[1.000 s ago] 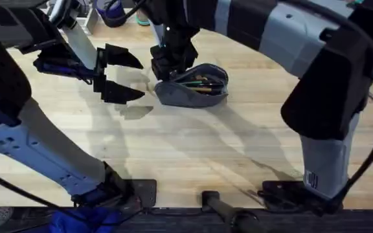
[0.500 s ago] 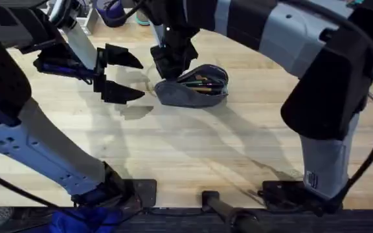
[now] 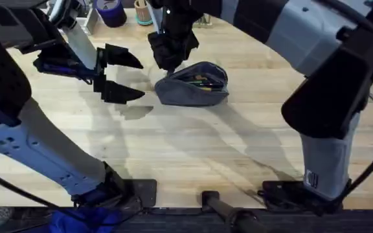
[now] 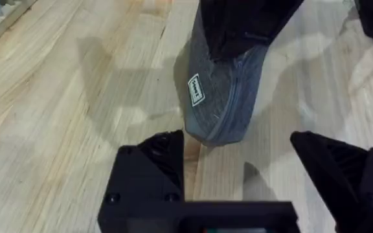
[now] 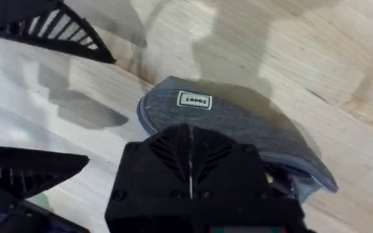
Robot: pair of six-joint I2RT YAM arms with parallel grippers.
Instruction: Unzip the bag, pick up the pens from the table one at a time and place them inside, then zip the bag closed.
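The right gripper (image 3: 171,57), fingers together, sits over the bag (image 3: 193,84)'s left end, probably to zip; the left gripper (image 3: 123,76) waits wide beside it.

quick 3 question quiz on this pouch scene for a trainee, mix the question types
1. True or false: the left gripper is open and holds nothing.
2. Where are the pens? A) inside the bag B) on the bare table C) in the left gripper
3. Fill in: the right gripper is above the bag's ____ end, seen from overhead.

Key: 1 true; 2 A; 3 left
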